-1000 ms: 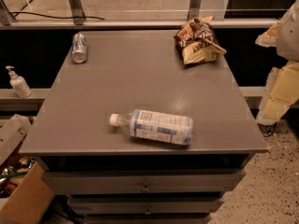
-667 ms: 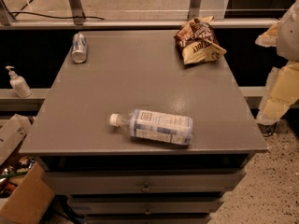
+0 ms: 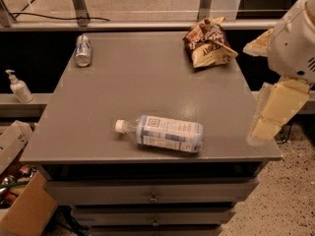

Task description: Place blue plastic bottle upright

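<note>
blue plastic bottle (image 3: pixel 165 133) is lying on its side nr the table's (image 3: pixel 147 77) front edge, cap pointing left.
prob light, thin-walled & slippery, so gripping across the labelled middle is looking safest. gripper (image 3: pixel 269 117) is hanging above the right edge; open or closed, i cannot tell.
</note>
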`<state>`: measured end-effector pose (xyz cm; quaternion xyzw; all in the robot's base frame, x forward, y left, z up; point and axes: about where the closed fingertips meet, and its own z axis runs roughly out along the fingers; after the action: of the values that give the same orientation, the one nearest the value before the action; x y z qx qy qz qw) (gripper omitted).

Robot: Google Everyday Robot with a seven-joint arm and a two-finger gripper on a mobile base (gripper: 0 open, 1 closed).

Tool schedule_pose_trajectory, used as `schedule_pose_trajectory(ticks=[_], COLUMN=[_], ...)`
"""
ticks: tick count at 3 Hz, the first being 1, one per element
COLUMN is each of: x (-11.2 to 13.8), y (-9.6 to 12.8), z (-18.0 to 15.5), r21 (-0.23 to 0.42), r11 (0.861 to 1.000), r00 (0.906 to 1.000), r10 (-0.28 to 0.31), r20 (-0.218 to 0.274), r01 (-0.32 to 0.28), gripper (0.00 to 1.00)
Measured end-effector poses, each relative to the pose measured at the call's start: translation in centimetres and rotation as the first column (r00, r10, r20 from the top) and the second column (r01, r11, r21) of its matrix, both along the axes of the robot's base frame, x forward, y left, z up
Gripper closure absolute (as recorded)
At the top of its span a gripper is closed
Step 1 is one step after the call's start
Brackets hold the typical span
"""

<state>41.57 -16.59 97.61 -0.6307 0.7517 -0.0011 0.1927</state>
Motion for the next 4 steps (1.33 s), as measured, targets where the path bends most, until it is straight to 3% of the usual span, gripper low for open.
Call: schedule_pose_trajectory(ticks=[1,2,3,4], x=[-2.2,-2.3,-1.9,-0.9], y=[5.5,5.4,6.9,10.4], z=[-0.7,-0.1,-0.3,-1.2], r21=[0.047,0.049,0.043,0.032], r11=[0.995,0.994,0.995,0.996], r00=[0.996,0.9949,0.9949,0.9953], r10=[0.089,0.097,0.089,0.077], r20=[0.005,0.026,0.047,0.059], r01=[-0.09,-0.098,-0.091,-0.079], gripper=[0.0,0.0,0.0,0.0])
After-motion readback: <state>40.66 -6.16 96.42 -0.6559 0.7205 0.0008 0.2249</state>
